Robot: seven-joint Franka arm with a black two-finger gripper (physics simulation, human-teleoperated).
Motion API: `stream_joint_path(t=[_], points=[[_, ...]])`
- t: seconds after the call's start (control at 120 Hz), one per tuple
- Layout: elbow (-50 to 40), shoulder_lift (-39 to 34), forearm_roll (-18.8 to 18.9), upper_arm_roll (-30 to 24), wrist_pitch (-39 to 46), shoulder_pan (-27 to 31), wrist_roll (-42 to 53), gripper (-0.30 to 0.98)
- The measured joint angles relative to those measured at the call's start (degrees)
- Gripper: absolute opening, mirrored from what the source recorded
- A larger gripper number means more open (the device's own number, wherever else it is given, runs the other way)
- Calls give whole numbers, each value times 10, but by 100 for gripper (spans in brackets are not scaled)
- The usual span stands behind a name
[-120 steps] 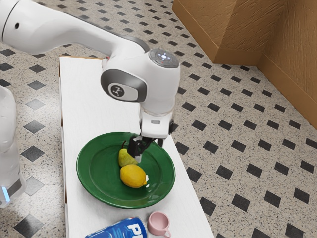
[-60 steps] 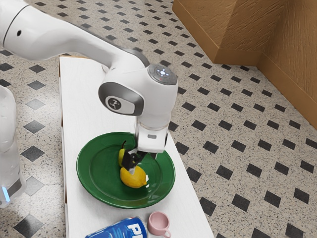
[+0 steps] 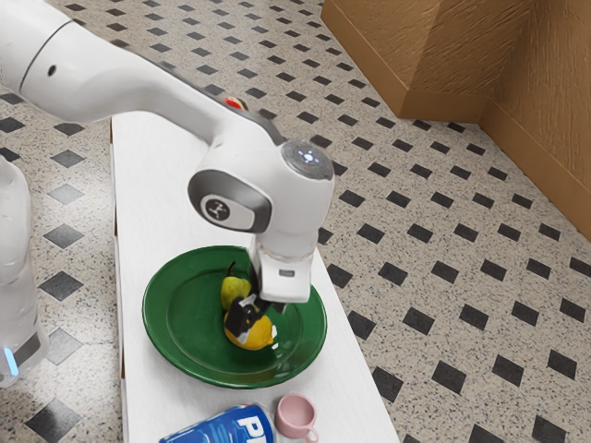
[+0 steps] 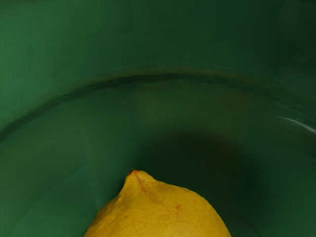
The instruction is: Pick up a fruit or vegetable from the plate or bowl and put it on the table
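The plate (image 3: 185,318) looks glossy (the lemon (image 4: 160,212) nearly matt).

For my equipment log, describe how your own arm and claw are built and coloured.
My arm is glossy white, with smooth, rounded segments. One joint carries a grey band around a white oval with a dark round emblem; above sits a grey disc with a whitish light. The claw is black, beneath a white, boxy housing.

On your table (image 3: 171,198): plate (image 3: 180,332), with lemon (image 3: 259,339) and pear (image 3: 234,293) in it. From the exterior camera, you've got pear behind lemon, can (image 3: 226,428) and cup (image 3: 295,413) before plate, cup to the exterior view's right.
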Motion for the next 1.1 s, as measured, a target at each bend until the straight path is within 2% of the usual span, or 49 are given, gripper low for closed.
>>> stream_joint_path(t=[0.517,0.742,1.1], points=[[-15,8,-1,0,-19,0,-35,68],[-23,8,2,0,-21,0,-55,31],[64,4,25,0,-89,0,-91,28]])
